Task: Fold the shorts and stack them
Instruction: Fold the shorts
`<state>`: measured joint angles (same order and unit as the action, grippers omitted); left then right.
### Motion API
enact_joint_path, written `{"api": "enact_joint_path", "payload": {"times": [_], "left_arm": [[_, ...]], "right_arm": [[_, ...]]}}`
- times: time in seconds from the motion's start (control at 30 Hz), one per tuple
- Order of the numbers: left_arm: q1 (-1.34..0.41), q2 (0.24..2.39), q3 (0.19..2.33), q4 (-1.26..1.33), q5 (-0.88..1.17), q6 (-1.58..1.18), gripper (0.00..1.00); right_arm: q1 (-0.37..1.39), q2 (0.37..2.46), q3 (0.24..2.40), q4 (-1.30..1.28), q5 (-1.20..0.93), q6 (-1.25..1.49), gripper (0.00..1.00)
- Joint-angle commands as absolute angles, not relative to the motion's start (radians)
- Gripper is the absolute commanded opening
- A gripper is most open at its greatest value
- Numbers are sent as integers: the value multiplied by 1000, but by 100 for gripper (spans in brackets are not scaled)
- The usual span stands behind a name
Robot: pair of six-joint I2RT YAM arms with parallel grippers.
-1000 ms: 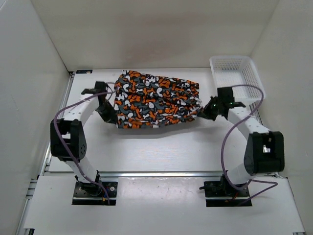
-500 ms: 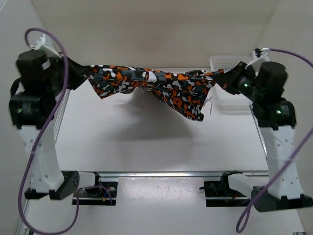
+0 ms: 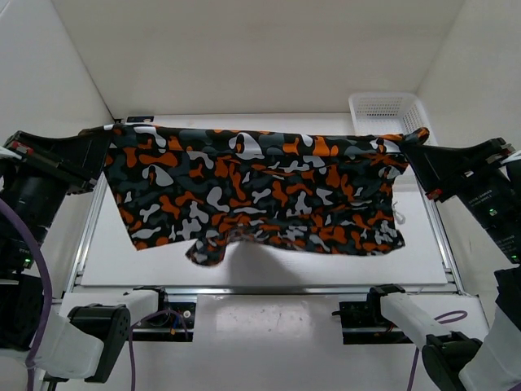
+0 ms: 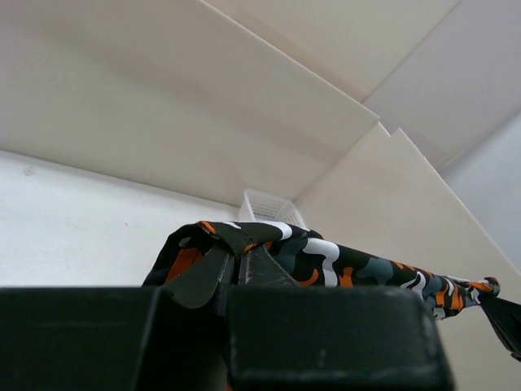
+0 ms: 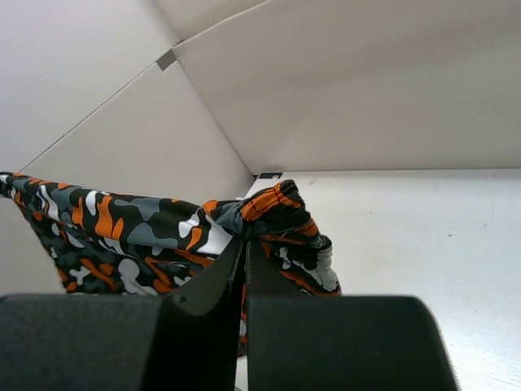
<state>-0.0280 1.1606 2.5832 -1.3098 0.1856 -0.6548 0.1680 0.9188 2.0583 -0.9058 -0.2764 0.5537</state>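
Left gripper (image 3: 104, 138) is pinched tight on one top corner of the shorts (image 3: 260, 191), and right gripper (image 3: 411, 147) is clamped on the other. Both are high up, the cloth stretched wide between them and hanging clear above the table (image 3: 326, 269). Beyond, at the far right corner, sits the basket (image 3: 383, 106).

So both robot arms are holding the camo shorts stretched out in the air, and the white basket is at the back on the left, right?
No, the white basket is at the back on the right, as the top external view shows. The rest holds: the left end effector and right end effector each grip one end of the shorts, stretched out in the air.
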Motion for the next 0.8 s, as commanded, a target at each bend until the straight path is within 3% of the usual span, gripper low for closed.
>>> {"api": "enact_joint_path", "payload": {"times": [0.0,0.13,0.3,0.47,0.63,0.77], "left_arm": [[3,1232,2621,-1290,-23,-621,10],[3,1265,2603,-1206,-41,-621,10],[3,1357,2463,-1122,-51,-600,10],[14,1578,2410,-1059,-63,-560,10],[67,1880,2413,-1035,0,-526,10],[100,2110,2519,-1034,29,-512,10]], "right_arm": [[160,965,2085,-973,-80,502,0],[169,1014,2076,-973,-31,491,0],[169,1100,1898,-890,55,457,0],[169,1262,1734,-759,54,448,0],[169,1558,1710,-645,44,459,0],[160,1843,1852,-621,44,457,0]]}}
